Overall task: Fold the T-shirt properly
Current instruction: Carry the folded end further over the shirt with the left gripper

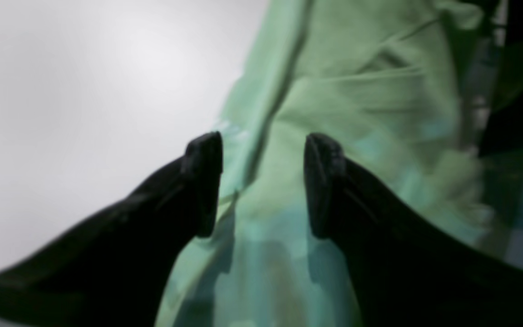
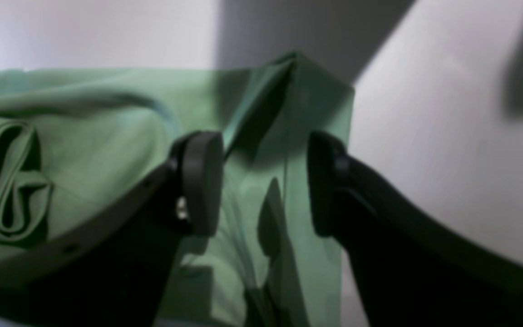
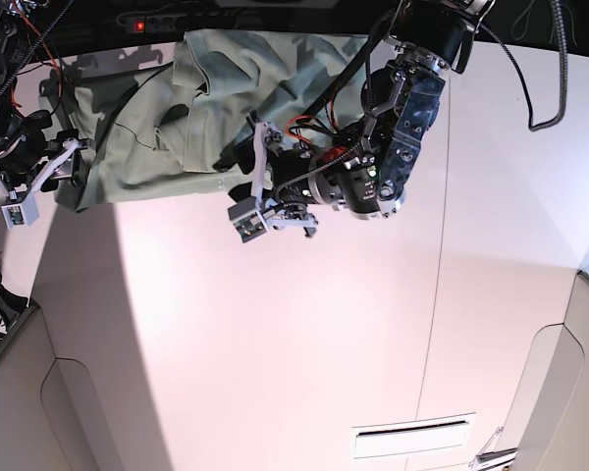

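Note:
The pale green T-shirt lies crumpled at the far edge of the white table. My left gripper is open, with its fingers well above a fold of the shirt near the cloth's edge. In the base view this gripper is at the shirt's near right edge. My right gripper is open over a raised corner of the shirt. The ribbed collar shows to its left. In the base view this gripper is at the shirt's left edge.
A power strip with a red light and cables run along the far edge. A seam crosses the table, and a slot sits near the front right. Grey panels flank the front corners.

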You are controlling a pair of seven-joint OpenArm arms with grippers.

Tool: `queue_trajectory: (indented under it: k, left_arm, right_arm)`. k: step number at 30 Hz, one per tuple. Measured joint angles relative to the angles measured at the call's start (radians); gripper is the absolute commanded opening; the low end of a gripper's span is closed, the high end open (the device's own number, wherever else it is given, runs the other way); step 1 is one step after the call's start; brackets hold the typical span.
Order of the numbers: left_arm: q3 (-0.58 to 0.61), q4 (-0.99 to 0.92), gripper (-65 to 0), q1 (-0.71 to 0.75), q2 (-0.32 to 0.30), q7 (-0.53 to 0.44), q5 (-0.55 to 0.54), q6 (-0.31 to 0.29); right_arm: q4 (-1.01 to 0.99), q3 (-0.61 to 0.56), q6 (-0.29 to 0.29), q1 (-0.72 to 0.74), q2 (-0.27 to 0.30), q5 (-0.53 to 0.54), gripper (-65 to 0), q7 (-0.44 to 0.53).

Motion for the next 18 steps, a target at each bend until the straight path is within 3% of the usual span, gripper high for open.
queue_trajectory:
  k: [12, 14, 18]
  left_arm:
    - [0.051, -0.1, -33.8, 0.0, 0.0, 0.006, 0.022, 0.0]
    - [0.051, -0.102, -39.7, 0.0, 0.0, 0.002, 0.023, 0.0]
    - [0.051, -0.102, -59.7, -0.005, 0.0, -0.029, 0.022, 0.0]
  right_arm:
    - [0.0, 0.0, 0.0, 0.0, 0.0, 0.0, -35.5, 0.0]
    - [0.0, 0.0, 0.0, 0.0, 0.0, 0.0, -35.5, 0.0]
    - [0.0, 0.0, 0.0, 0.0, 0.0, 0.0, -35.5, 0.0]
